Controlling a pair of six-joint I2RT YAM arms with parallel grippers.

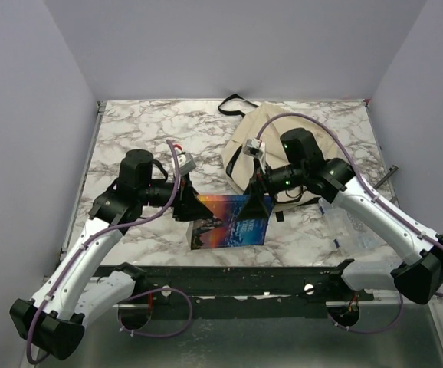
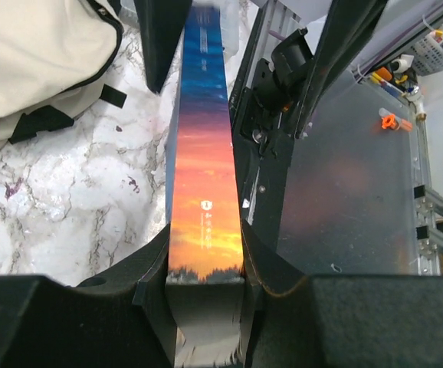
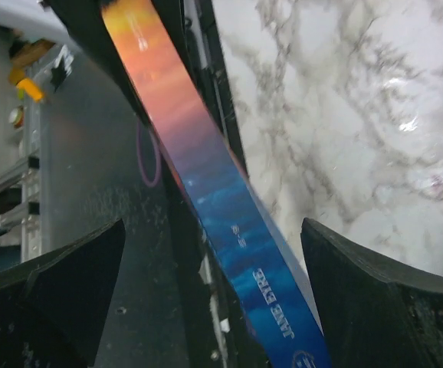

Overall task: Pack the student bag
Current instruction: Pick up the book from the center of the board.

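Clamping the book point(image 2: 205, 176) at its orange end, my left gripper point(image 2: 205, 257) has both fingers pressed against the covers, the jaws narrowed to the book's thickness. My right gripper point(image 3: 214, 261) is spread wide; the blue end of the spine runs between its fingers, and neither pad visibly touches it. In the top view the book sits low at centre over the marble table point(image 1: 145, 130). The student bag point(image 1: 244, 146) lies just behind it, right of centre, partly under my right arm.
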